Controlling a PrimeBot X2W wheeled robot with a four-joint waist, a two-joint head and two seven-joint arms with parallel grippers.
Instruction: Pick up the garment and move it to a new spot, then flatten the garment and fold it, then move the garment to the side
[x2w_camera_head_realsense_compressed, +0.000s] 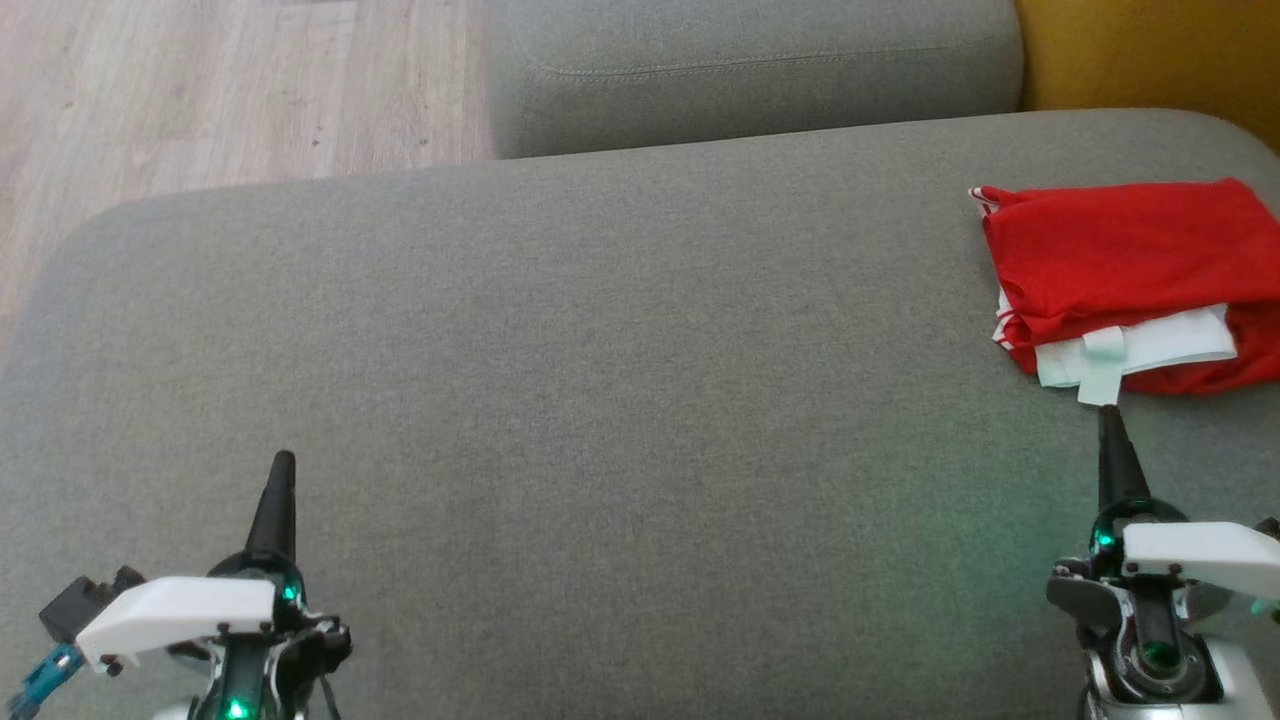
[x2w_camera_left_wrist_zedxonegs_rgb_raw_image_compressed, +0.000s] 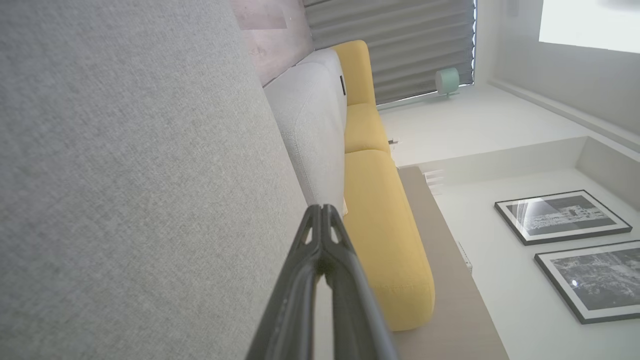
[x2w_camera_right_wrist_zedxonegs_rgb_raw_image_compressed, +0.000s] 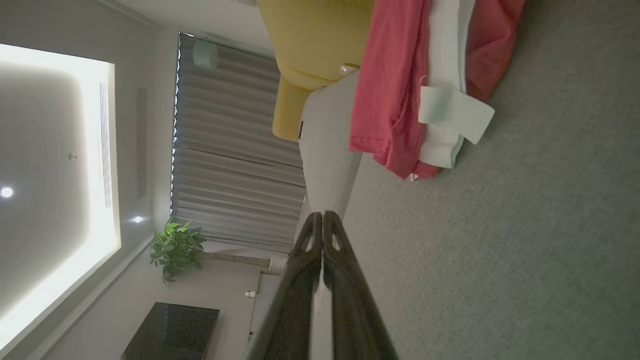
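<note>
On the far right end of the grey seat cushion (x2w_camera_head_realsense_compressed: 600, 400): red garment (x2w_camera_head_realsense_compressed: 1130, 250), lying as a compact, roughly rectangular stack. Its right side runs past the frame edge.
- Layers visible: red top panel, and a white band (x2w_camera_head_realsense_compressed: 1150, 350) peeking out along the side nearest the robot.
- A white label (x2w_camera_head_realsense_compressed: 1103, 365) pokes out from that side.
- Edges fairly square, few wrinkles.

Right hand (x2w_camera_head_realsense_compressed: 1107, 420): clenched, the two fingers pressed together, nothing between them. It sits over the cushion's near right part, tip just short of the label. Head view can't settle touching or apart. The right wrist view shows a strip of bare cushion between tip and cloth, so probably apart.

Left hand (x2w_camera_head_realsense_compressed: 284, 462): clenched as well, carrying nothing, over the cushion's near left part and well apart from the garment. A wide stretch of grey fabric lies between the two.

Past the cushion's far edge: grey back cushion (x2w_camera_head_realsense_compressed: 750, 70). Past its far right corner: yellow cushion (x2w_camera_head_realsense_compressed: 1150, 50). Past its far left: wooden floor (x2w_camera_head_realsense_compressed: 200, 90).

Progress, as judged:
- Relocating, flattening and folding look done, since the stack is neat and layered.
- The garment lies off at the cushion's side, so the last move looks done too.
- Nothing obvious is left. The stray label is the only loose end.
</note>
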